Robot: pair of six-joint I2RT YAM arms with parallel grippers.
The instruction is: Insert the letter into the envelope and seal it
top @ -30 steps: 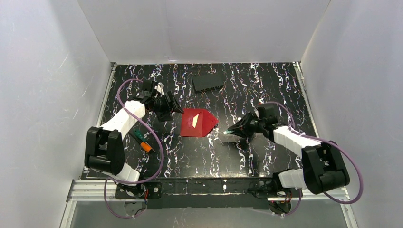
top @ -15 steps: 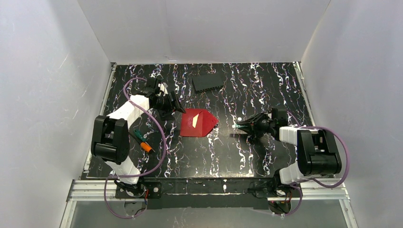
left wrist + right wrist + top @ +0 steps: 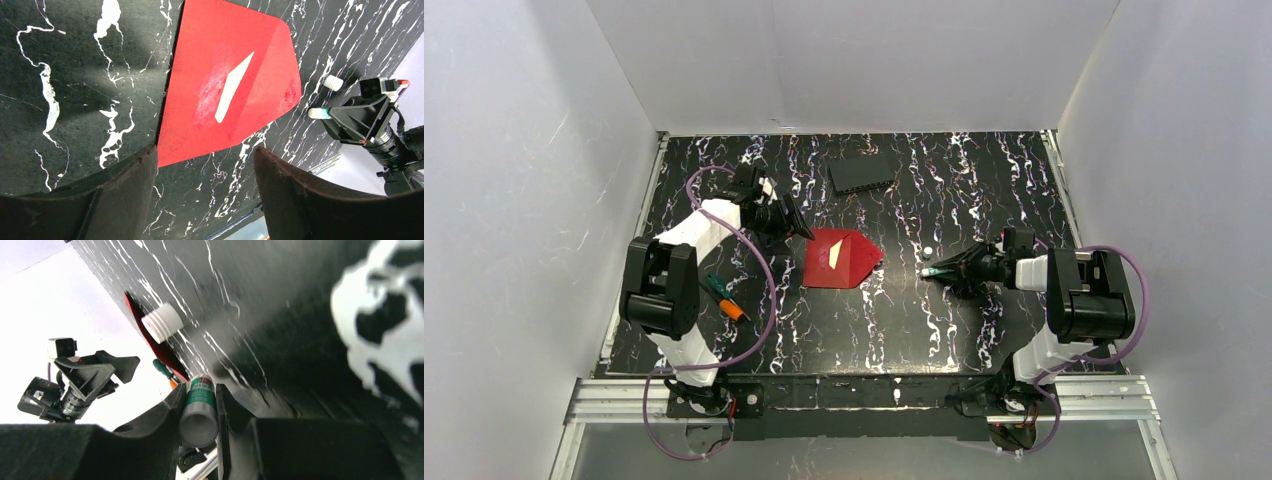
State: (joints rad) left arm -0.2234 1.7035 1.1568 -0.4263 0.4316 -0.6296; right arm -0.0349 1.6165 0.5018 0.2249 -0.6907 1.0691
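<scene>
The dark red envelope (image 3: 839, 258) (image 3: 200, 60) lies flat mid-table, its pointed flap toward the right. A narrow white sliver of the letter (image 3: 834, 254) (image 3: 232, 87) shows in a gap on its face; the rest of the letter is hidden. My left gripper (image 3: 796, 222) (image 3: 205, 152) hovers open at the envelope's left edge, nothing between its fingers. My right gripper (image 3: 936, 270) (image 3: 200, 395) sits to the right of the envelope, apart from it, shut on a green-and-white glue stick (image 3: 200, 407) that points at the envelope. The stick's white cap (image 3: 929, 250) (image 3: 161, 322) (image 3: 332, 82) lies loose on the table.
A dark ribbed block (image 3: 862, 175) lies at the back centre. A green-and-orange tool (image 3: 724, 297) rests beside the left arm. White walls enclose the black marbled table (image 3: 984, 190) on three sides.
My right arm has drawn back to the right with the glue stick, away from the envelope. The left arm's elbow has folded back; its gripper stays by the envelope.
</scene>
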